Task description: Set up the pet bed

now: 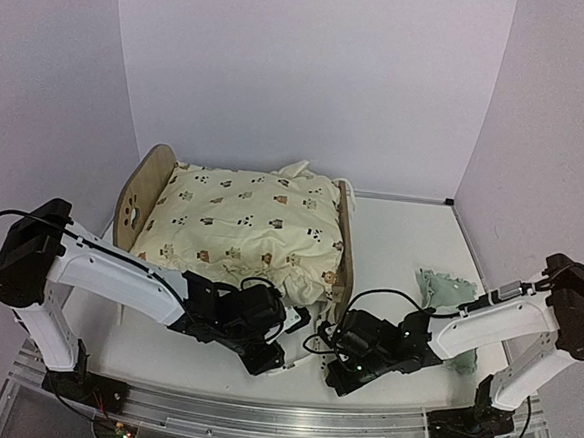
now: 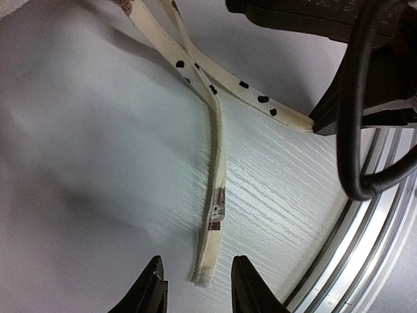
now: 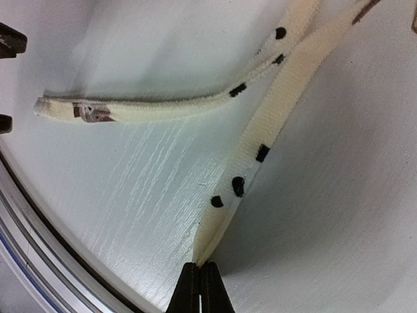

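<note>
Top external view first: the pet bed (image 1: 133, 204) sat toward 10 o'clock on the white table (image 1: 403, 237), its arched headboard with the paw cutout at the 9 o'clock end, and the cream bear-print cushion (image 1: 241, 226) was heaped over the frame, spilling past the near rail. Off at 3 o'clock from the bed lay the mint green pillow (image 1: 449, 290), well apart from it. Both arms had their wrists low at the bed's 6 o'clock corner, close to each other. Over to the left wrist: the left gripper (image 2: 199, 290) had its jaws apart, and the frayed end of the brown-marked tie (image 2: 218, 195) lay flat on the table right between the fingertips, possibly brushing one, though the angle made that hard to call. Right wrist now: the right gripper (image 3: 200, 290) was pinched tight together on the end of the dotted tie (image 3: 260, 150), which ran up toward 1 o'clock and crossed the other strap there.
</note>
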### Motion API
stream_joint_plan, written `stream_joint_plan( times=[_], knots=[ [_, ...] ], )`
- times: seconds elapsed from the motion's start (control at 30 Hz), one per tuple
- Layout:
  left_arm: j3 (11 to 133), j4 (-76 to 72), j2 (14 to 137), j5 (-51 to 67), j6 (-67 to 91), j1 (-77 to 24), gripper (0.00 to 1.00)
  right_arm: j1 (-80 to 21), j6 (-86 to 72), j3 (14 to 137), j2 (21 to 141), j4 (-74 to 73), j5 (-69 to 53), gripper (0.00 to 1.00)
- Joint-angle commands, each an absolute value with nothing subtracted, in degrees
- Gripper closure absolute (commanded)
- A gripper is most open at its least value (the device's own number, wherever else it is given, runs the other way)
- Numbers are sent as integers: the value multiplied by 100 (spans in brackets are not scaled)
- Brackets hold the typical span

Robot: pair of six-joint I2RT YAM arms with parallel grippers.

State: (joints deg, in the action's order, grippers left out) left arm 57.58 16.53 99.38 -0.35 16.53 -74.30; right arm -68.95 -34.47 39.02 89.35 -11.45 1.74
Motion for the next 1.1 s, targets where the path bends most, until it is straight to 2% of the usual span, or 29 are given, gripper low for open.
stream_joint_plan(
  times=[0.0,0.3,0.9,0.97,1.07],
  knots=[
    [5677,1595,9542,-169,1701,-7429,65,-6926,-3476,4012,8691,-1574,165,100],
    [5478,1801,9131,-381,1836,-7428,66,-6926,-3250,4368,8106,-1425,-411,100],
    [4922,1879,8295,-588,2056,-7410,66,-6926,-3457,6111,10428,-1169,210,99],
    [4893,1870,8248,-593,2076,-7408,66,-6926,-3508,6149,10553,-997,4,89],
    [4856,1853,8192,-603,2092,-7396,66,-6926,-3514,6108,10531,-794,-298,63]
  ],
)
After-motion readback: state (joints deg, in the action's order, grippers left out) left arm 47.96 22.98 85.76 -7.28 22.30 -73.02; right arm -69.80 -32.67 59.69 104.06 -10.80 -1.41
